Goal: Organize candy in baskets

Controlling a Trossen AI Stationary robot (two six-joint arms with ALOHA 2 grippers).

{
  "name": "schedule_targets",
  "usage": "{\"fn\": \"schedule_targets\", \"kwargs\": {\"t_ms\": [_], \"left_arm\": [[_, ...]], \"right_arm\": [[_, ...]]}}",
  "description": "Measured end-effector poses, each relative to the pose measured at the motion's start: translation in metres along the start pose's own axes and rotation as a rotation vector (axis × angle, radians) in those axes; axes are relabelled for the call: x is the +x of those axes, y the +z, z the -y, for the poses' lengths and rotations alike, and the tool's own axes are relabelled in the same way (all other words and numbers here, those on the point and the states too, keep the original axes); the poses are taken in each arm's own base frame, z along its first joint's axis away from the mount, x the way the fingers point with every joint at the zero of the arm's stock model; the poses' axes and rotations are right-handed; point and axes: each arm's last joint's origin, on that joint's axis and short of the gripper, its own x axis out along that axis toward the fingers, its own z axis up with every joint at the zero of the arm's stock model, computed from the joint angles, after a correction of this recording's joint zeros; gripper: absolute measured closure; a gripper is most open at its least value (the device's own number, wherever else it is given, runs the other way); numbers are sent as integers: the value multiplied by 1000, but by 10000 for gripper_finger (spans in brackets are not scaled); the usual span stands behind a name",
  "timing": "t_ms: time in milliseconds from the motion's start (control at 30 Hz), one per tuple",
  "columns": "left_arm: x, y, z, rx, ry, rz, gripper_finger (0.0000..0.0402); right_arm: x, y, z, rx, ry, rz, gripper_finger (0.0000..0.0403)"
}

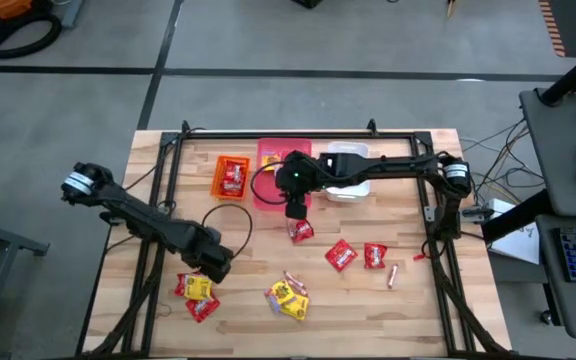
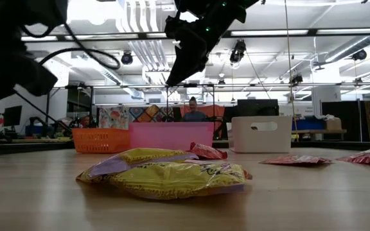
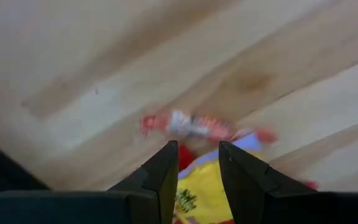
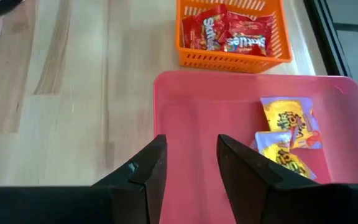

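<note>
Three baskets are sitting in a row at the far side of the counter (image 1: 158,180): an orange basket (image 1: 231,176) on the left, a pink basket (image 1: 268,190) in the middle and a white basket (image 1: 353,175) on the right. The orange basket is holding several red packets (image 4: 229,34), too overlapped to count exactly. The pink basket is holding two yellow packets (image 4: 288,134), lying toward its far-left side.

The right gripper (image 4: 188,165) is hanging over the near edge of the pink basket, its fingers spread apart and grasping nothing.

The left gripper (image 3: 194,168) is hovering low over the near-left pile, its fingers parted with nothing between them, just above a yellow packet (image 3: 197,193) and a red-and-white wrapped stick (image 3: 194,124).

Loose on the counter, three red packets (image 1: 340,254) are lying mid-counter, a yellow cluster (image 1: 288,297) is lying near centre, and one small stick (image 1: 391,276) is lying to the right.
</note>
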Motion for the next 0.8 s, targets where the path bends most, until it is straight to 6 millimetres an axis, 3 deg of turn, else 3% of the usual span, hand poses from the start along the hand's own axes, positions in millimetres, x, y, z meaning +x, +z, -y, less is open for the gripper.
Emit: {"fn": "schedule_targets", "kwargs": {"t_ms": [333, 467, 700, 800], "left_arm": [[20, -6, 8, -25, 95, -15, 302], [27, -4, 13, 43, 90, 28, 302], [17, -1, 28, 127, 46, 144, 302], [8, -3, 36, 262, 31, 154, 302]], "right_arm": [[0, 1, -1, -3, 2, 5, 272], [0, 1, -1, -3, 1, 9, 268], [0, 3, -2, 2, -1, 33, 273], [0, 4, -2, 3, -1, 37, 271]]}}
